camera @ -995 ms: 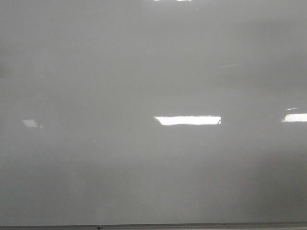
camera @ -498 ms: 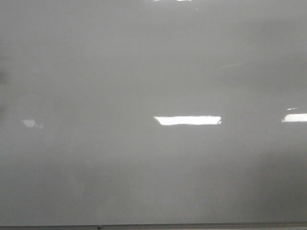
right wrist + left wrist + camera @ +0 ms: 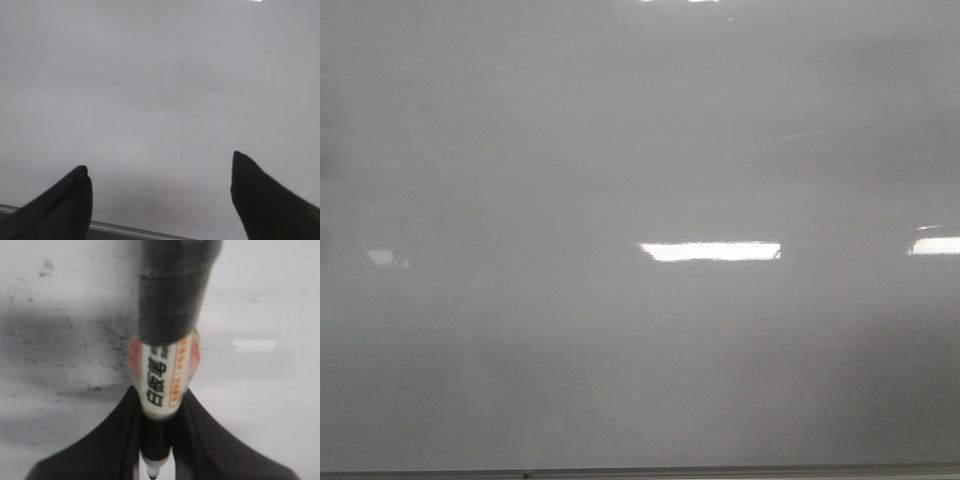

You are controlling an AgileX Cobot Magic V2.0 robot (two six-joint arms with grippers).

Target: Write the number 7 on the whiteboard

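Note:
The whiteboard (image 3: 620,150) fills the front view, glossy pale grey, with no number 7 on it in any view. Neither gripper shows in the front view. In the left wrist view my left gripper (image 3: 159,405) is shut on a marker (image 3: 165,375) with a white printed barrel, a black wrapped upper part and its tip (image 3: 152,472) showing between the black fingers, with the board (image 3: 270,300) behind it. In the right wrist view my right gripper (image 3: 160,172) is open and empty, facing the board (image 3: 160,75) near its bottom edge.
Bright rectangular light reflections (image 3: 710,251) lie on the board. A thin metal bottom edge (image 3: 720,470) runs along it, also in the right wrist view (image 3: 130,231). Faint grey smudges (image 3: 100,335) mark the board behind the marker.

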